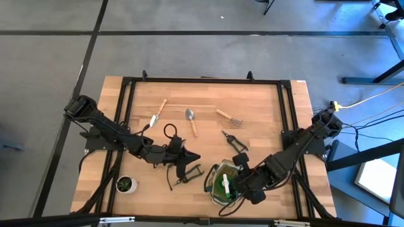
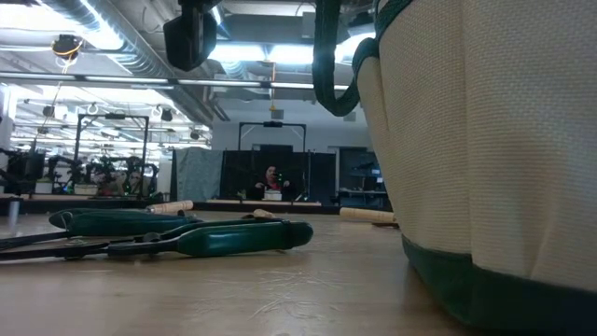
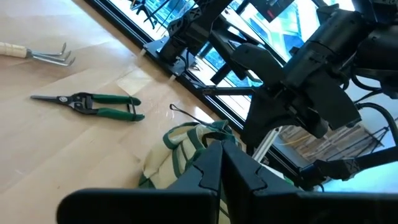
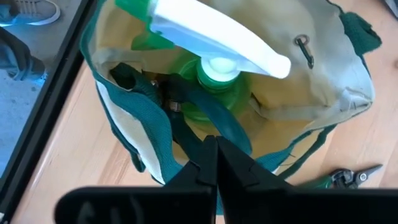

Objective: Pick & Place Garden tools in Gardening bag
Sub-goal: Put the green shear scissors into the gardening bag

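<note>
Take the gardening bag (image 1: 218, 189) as your landmark. Your right gripper (image 4: 214, 163) hangs just above its mouth, fingers pressed together on its rim, with the green spray bottle (image 4: 214, 81) standing inside. Your left gripper (image 1: 197, 157), also closed but empty, sits just beside the bag. Farther back lie the pruning shears (image 1: 235, 142), then the trowel (image 1: 191, 120) and fork (image 1: 228, 117).

Left gripper (image 1: 192, 157) closed, right gripper (image 1: 243, 178) closed
</note>
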